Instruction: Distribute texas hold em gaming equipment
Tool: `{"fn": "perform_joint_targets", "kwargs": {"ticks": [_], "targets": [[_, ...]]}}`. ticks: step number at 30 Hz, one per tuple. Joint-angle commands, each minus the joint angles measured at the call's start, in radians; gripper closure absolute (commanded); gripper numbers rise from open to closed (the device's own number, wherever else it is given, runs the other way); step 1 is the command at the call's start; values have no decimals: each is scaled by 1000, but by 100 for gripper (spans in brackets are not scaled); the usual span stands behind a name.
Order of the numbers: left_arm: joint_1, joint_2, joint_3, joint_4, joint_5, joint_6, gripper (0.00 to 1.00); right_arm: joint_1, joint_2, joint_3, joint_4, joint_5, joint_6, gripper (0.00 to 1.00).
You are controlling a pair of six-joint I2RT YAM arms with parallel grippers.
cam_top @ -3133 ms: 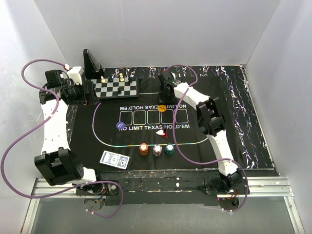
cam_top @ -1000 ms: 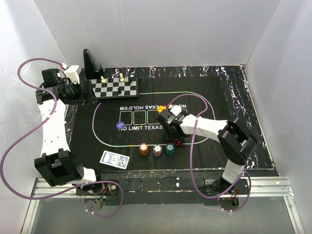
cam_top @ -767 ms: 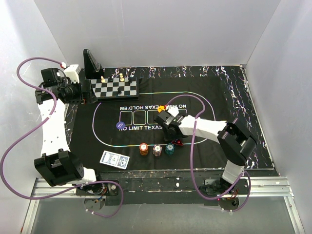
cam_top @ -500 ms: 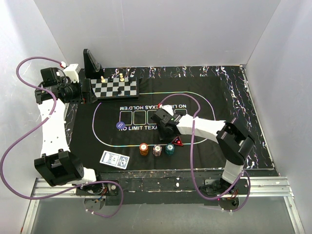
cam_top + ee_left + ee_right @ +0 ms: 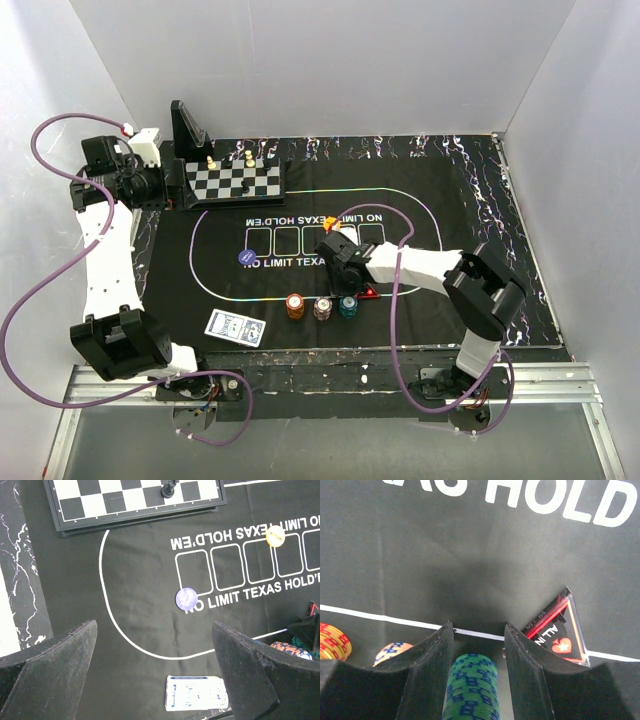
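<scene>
Three chip stacks stand in a row at the mat's near edge: orange (image 5: 294, 305), white-pink (image 5: 322, 308) and teal (image 5: 347, 306). My right gripper (image 5: 345, 285) is open and low, with one finger on each side of the teal stack (image 5: 470, 685); a gap shows on its right side. The red triangular marker (image 5: 559, 634) lies just right of the fingers. The card deck (image 5: 235, 327) lies near left. The blue disc (image 5: 247, 257) and the yellow disc (image 5: 275, 535) lie on the mat's lettering. My left gripper (image 5: 172, 186) is open, empty and high by the chessboard.
The black-and-white chessboard (image 5: 238, 182) with several pieces stands at the back left, with a black stand (image 5: 186, 128) behind it. The black poker mat (image 5: 440, 170) covers the table, and white walls close in on three sides. The right arm's purple cable loops over the mat.
My right arm swung from the far side down to the near chip row and now straddles the teal stack. The red marker slid toward the near right. The left arm barely moved.
</scene>
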Motion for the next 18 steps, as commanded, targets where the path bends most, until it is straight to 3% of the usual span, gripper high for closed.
{"fn": "perform_joint_targets", "kwargs": {"ticks": [1, 11, 18], "targets": [[7, -2, 51, -7, 4, 9, 0, -23, -56, -110, -65, 35, 73, 47], [7, 5, 53, -2, 10, 9, 0, -140, -188, -267, -96, 87, 133, 48], [7, 10, 50, 3, 13, 10, 0, -224, -214, -238, -122, 107, 93, 48]]}}
